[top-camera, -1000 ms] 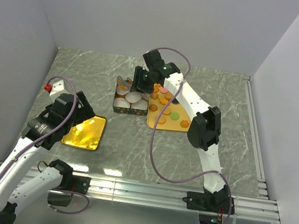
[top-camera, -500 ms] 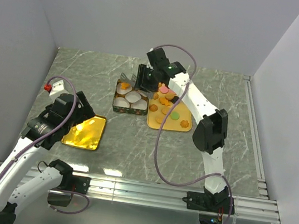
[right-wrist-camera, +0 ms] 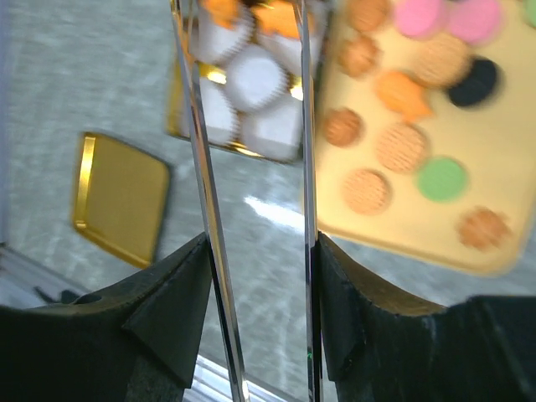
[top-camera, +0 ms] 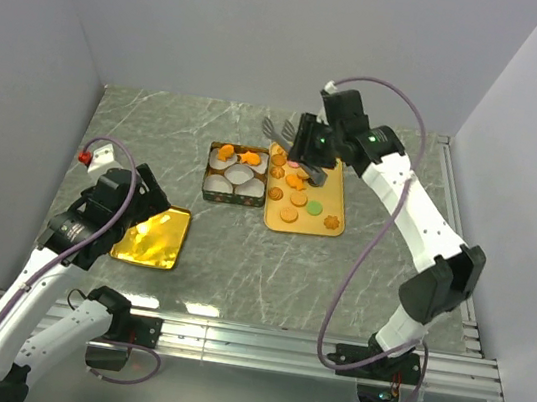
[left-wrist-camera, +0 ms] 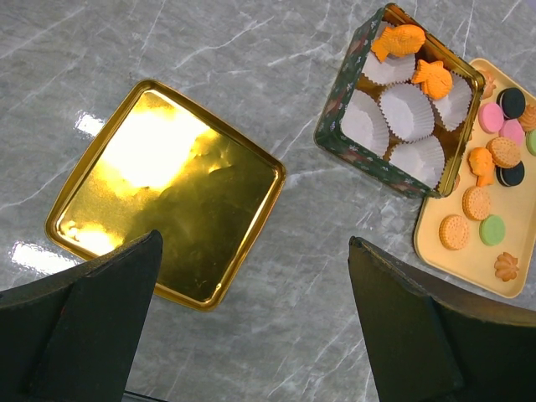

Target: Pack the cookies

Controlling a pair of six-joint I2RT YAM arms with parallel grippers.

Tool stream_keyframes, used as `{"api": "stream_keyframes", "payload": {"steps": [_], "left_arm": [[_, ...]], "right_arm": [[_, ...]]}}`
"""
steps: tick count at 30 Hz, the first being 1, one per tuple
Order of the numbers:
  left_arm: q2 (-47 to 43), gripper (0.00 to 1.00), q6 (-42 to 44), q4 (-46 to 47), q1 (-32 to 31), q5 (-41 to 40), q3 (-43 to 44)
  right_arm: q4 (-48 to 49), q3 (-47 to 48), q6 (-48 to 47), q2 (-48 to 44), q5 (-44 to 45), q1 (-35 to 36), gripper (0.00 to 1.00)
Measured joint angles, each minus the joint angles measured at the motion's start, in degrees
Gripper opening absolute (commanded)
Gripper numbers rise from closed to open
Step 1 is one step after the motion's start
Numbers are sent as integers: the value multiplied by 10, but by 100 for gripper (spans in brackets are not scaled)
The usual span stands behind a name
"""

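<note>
Several cookies (top-camera: 299, 199) lie on a yellow tray (top-camera: 333, 229): orange, pink, green and black. Two orange cookies (left-wrist-camera: 398, 42) sit on the white paper cups in the far row of the dark green tin (left-wrist-camera: 335, 126). My right gripper (top-camera: 304, 144) hangs above the tray's far left corner, holding silver tongs (top-camera: 279, 130) whose tips point left past the tin's far edge. In the right wrist view the tong arms (right-wrist-camera: 201, 167) run straight between my fingers, apart, with nothing between them. My left gripper (left-wrist-camera: 253, 241) is open and empty, over the edge of the gold lid.
A gold lid (top-camera: 152, 236) lies upside down at the left, just under my left gripper (top-camera: 151, 194). The tin (top-camera: 208, 184) stands right against the tray's left side. Grey walls close the table at the back and both sides.
My right arm has swung right with the tongs, from over the tin to over the tray's far end, so the tin's far row shows. The left arm has stayed still.
</note>
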Motion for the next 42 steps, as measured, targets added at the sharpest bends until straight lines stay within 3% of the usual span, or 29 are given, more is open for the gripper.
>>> {"api": "stream_keyframes", "payload": {"steps": [11,25,42], "left_arm": [[0,99,0,0,0,0,0],[-7,99,0,0,0,0,0],[-6,99,0,0,1,0,0]], "right_arm": [[-15,-148,-23,-46,67,-66,53],[-40,-56,-24,68,107,-68,52],[-56,-40,-5,124,106,-69,51]]}}
